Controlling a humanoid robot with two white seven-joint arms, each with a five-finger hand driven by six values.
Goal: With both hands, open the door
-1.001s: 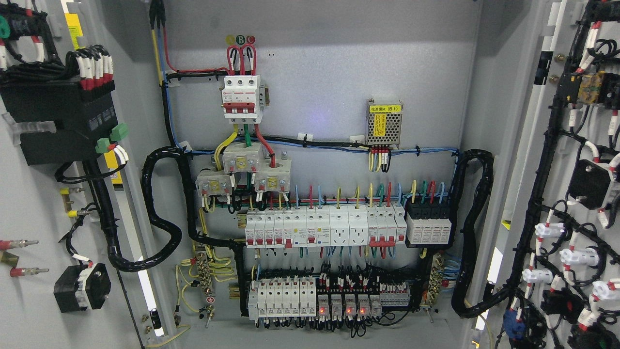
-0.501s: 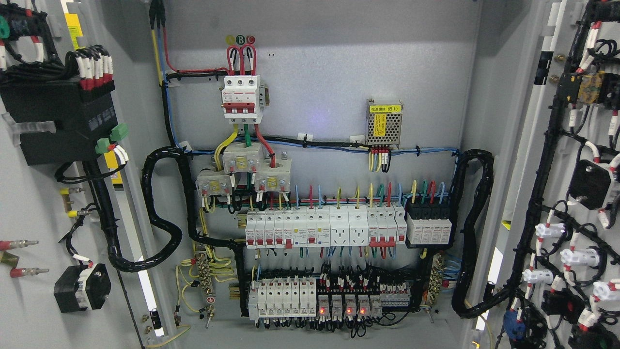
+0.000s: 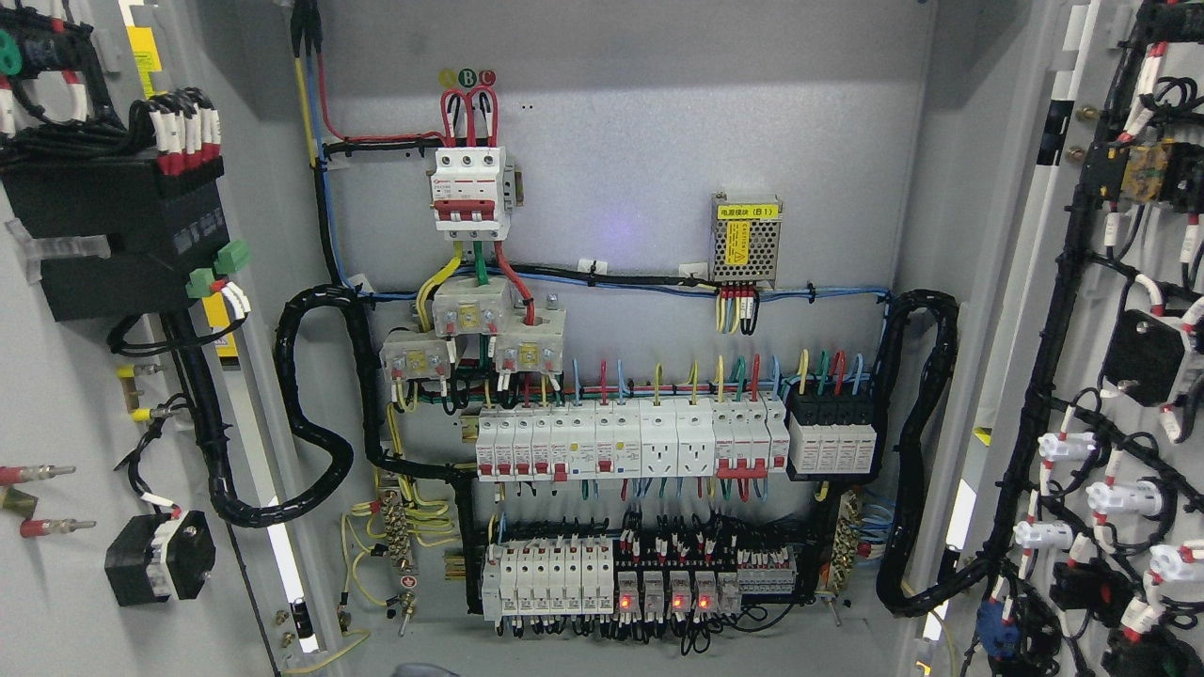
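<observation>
- Neither hand shows itself right now, so released or clenched, I cannot tell.
- Down at the bottom edge, left of the middle, a small grey rounded shape [image 3: 423, 670] pokes in, too little of it to say what it is.
- Both doors stand wide open! The grey metal left door [image 3: 56, 395] is swung out at the picture's left, inner face towards us, carrying a black rectangular box [image 3: 113, 226] with red-and-white sleeved wires on top.
- The grey metal right door [image 3: 1091, 310] is swung out at the picture's right, its inner face strung with black cable and white-capped fittings [image 3: 1119, 498].
- Between them, the grey cabinet back panel [image 3: 640, 141] is fully exposed.
- High on it sits a white three-pole breaker with red levers [image 3: 468, 188]; to its right, a perforated metal power supply with a yellow label [image 3: 746, 240].
- Lower down runs a long row of white breakers and sockets [image 3: 621, 442], coloured wires rising from its top.
- Beneath that, a second row of modules [image 3: 663, 600] glows with small red lights.
- Thick black corrugated conduit loops at the left [image 3: 301, 432] and at the right [image 3: 917, 442] of the panel.
</observation>
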